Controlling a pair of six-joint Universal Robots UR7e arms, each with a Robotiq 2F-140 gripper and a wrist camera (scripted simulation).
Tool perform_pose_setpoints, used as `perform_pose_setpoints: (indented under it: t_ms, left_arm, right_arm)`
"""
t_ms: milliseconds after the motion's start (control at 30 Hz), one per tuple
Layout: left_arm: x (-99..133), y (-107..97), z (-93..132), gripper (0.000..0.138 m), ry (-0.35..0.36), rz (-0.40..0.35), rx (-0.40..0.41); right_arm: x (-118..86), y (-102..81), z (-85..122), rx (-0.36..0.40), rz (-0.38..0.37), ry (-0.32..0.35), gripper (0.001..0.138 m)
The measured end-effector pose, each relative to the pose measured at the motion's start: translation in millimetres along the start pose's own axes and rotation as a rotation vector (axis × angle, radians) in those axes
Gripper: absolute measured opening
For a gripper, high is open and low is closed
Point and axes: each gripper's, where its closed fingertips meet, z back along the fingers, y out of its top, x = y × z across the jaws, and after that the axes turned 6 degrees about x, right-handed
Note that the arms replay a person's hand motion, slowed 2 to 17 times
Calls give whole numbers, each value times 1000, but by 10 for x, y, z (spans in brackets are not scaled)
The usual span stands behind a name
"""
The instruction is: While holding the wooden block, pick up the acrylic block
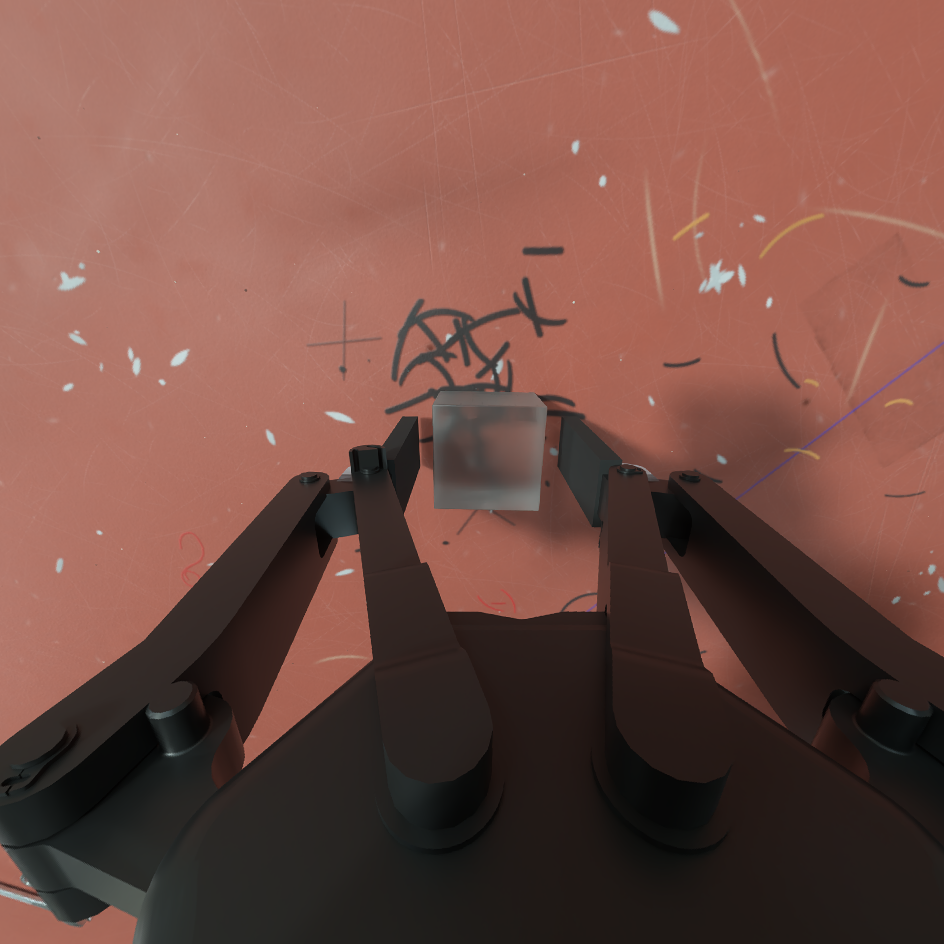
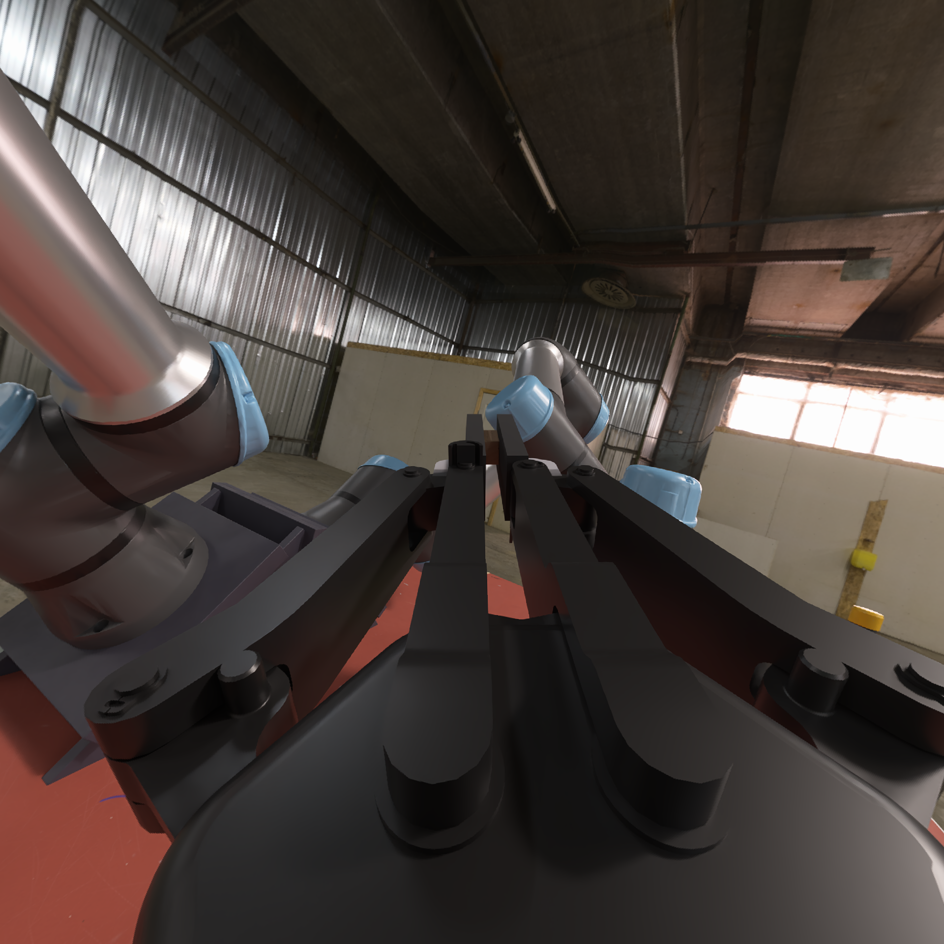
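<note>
Left jaws: spread apart, one dark pad on each side of the clear block, a thin gap showing on both sides, gripping nothing.
Left gripper (image 1: 489,449): points down at the table, with the block sitting between its fingertips.
Clear block (image 1: 488,452): a frosted, see-through cube resting on the table, squarely between the two pads and upright; I cannot tell whether either pad touches it.
Table (image 1: 204,179): a reddish surface covered in fine scratches, white flecks, orange streaks and a tangle of black scribbles just beyond the block.
Shadow (image 1: 740,424): a soft dark patch on the table to the right of the fingers.
Right jaws: drawn close together, clamped on a small brown piece held between the tips.
Right gripper (image 2: 489,442): tilted upward, aimed toward the ceiling and the far wall.
Wooden block (image 2: 491,444): only a narrow brown sliver shows between the pads, lifted well above the table.
Robot arms: a silver tube with blue-capped joints (image 2: 102,408) at the left; another blue-capped joint (image 2: 557,403) behind the fingertips.
Base (image 2: 245,531): a grey-purple mount on the red table.
Room: corrugated metal walls (image 2: 230,230), a bright window (image 2: 838,419) at right.
</note>
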Motion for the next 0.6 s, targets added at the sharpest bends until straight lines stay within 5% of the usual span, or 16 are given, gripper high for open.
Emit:
perform_pose_setpoints:
  t_ms: [400, 600]
  left_arm:
    - [-4, 1, 6, 72, -1, -4, -21]
    - [-10, -4, 20, 61, -2, -12, -28]
  right_arm:
    - [6, -6, 1, -1, -4, 1, 8]
    - [10, -7, 2, -2, -6, 0, 8]
